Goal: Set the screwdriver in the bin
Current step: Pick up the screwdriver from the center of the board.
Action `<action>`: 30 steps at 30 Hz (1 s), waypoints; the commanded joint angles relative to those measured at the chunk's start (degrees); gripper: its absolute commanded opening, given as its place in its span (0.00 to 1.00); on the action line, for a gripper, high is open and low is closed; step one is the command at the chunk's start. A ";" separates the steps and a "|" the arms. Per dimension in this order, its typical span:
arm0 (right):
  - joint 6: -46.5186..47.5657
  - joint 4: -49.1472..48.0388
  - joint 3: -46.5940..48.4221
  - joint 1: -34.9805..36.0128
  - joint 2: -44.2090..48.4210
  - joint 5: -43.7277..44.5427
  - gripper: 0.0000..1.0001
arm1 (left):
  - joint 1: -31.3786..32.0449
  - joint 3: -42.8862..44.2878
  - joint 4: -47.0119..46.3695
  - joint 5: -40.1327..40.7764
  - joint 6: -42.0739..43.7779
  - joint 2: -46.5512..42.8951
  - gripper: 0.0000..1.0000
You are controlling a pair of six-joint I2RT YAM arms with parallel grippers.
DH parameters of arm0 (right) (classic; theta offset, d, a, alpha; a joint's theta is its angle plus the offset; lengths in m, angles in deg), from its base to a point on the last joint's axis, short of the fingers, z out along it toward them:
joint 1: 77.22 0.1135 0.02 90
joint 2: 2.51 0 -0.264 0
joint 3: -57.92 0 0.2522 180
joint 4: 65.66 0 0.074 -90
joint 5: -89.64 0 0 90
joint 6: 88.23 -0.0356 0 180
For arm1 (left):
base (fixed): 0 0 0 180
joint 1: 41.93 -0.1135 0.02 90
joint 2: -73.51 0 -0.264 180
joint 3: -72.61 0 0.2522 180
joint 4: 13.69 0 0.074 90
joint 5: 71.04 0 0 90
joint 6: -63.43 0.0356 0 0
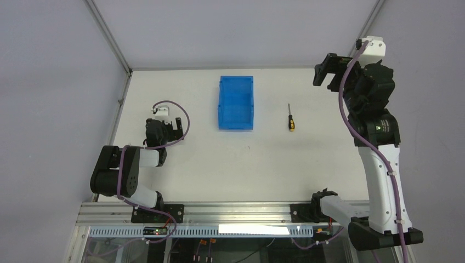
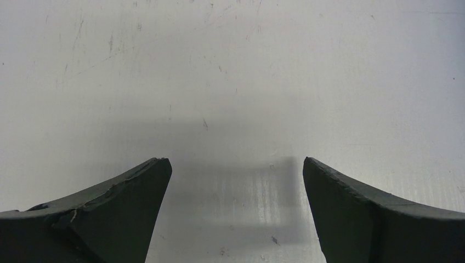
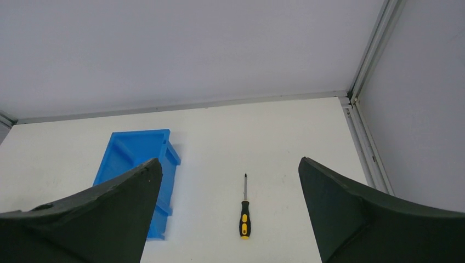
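Screwdriver [image 1: 291, 118] flat on white table [image 1: 230, 170], right of blue bin [image 1: 236, 124], clear gap between them. Handle toward near edge, tip toward back wall. Bin near back edge, mid-width, top uncovered. Bare tabletop on all sides of both, and both well off side edges. Right gripper [image 1: 328, 70] raised high near far right corner, fingers [image 3: 351, 208] spread wide, holding nothing. Left gripper [image 2: 234, 161] low over bare table at left, fingers wide apart, empty; table contact cannot tell.

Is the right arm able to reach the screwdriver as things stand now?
Probably yes. The right gripper hangs open above the table, and the screwdriver lies alone in open space to the right of the bin, with nothing between them.
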 commanded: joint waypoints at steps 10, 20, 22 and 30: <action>-2.09 10.87 12.12 0.27 -2.36 -0.58 1.00 | -0.77 1.02 -1.57 0.04 -0.39 -0.52 1.00; -1.88 13.72 9.76 0.23 -7.92 -0.71 0.99 | -0.75 1.02 -1.57 0.01 -0.40 -0.55 1.00; -1.92 13.38 8.55 0.28 -9.13 -0.57 0.99 | -0.70 1.02 -1.57 0.08 -0.40 -0.56 1.00; -1.62 10.76 3.17 0.25 -14.73 -1.49 0.99 | -0.70 1.02 -1.57 0.07 -0.47 -0.56 1.00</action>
